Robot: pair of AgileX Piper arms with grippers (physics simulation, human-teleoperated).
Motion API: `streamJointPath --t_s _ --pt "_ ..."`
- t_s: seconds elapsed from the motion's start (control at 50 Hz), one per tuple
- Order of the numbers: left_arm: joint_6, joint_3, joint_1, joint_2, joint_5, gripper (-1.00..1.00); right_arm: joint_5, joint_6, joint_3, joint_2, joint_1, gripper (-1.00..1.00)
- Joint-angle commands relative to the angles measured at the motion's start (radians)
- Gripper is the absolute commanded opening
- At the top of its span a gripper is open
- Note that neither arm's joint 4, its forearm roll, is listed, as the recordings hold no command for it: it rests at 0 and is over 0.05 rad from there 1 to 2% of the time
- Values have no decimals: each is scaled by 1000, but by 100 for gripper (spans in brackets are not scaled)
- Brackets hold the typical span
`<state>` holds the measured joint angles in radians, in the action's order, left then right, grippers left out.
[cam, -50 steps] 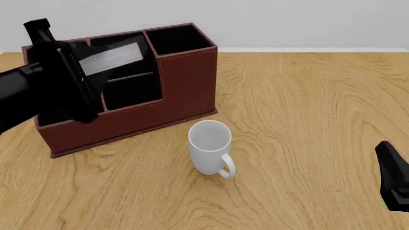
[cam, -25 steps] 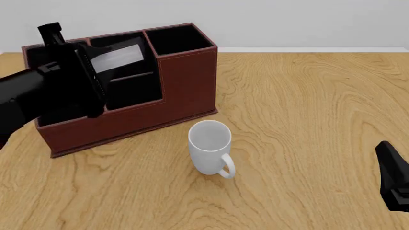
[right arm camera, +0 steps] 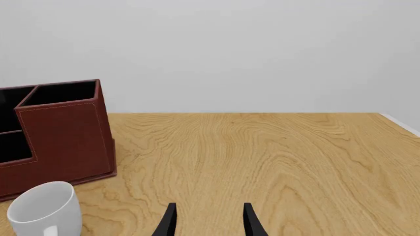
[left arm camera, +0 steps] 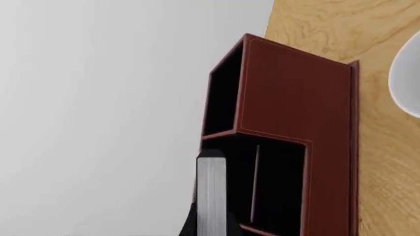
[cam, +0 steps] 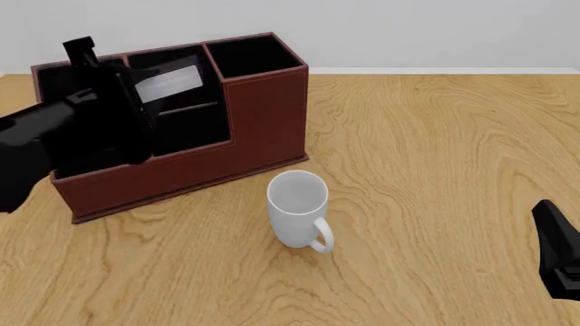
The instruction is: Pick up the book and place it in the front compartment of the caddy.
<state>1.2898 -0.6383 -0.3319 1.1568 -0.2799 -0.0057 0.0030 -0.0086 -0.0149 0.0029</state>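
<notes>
The black book, its white page edges (cam: 168,83) showing, hangs tilted over the low compartments of the reddish-brown caddy (cam: 263,115). My left gripper (cam: 134,109) is shut on it, and the black arm hides the caddy's left part. In the left wrist view the book's page edges (left arm camera: 211,196) stand just beside the caddy's open compartments (left arm camera: 288,103); how deep the book sits I cannot tell. My right gripper (right arm camera: 208,223) is open and holds nothing, low over the table far to the right (cam: 557,248).
A white mug (cam: 297,207) stands upright on the wooden table just in front of the caddy's taller end; it also shows as the mug (right arm camera: 43,210) and the mug (left arm camera: 406,81). The caddy (right arm camera: 62,130) lies well left of the right gripper.
My left arm has carried the book a little to the right and farther back over the caddy. The right arm and the mug have not moved.
</notes>
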Motion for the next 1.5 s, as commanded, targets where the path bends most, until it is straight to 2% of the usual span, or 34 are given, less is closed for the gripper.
streamJointPath --t_s 0.02,0.58,0.9,1.08,1.26,1.3,1.34,1.42,1.5 --pt "12 -19 16 28 -35 -100 0 0 0 0 0 100" --pt "12 -46 37 138 -108 -100 0 0 0 0 0 100" --pt "-5 -87 44 182 -115 -100 0 0 0 0 0 100" --pt "16 -80 55 208 -135 -100 0 0 0 0 0 100" --pt "12 -86 60 209 -99 -100 0 0 0 0 0 100" --pt "-10 -99 53 197 -64 -100 0 0 0 0 0 100" --pt "7 -92 55 205 -76 -100 0 0 0 0 0 100" --pt "-18 -121 49 194 -13 -100 0 0 0 0 0 100" --pt "-8 -130 57 207 -9 -100 0 0 0 0 0 100"
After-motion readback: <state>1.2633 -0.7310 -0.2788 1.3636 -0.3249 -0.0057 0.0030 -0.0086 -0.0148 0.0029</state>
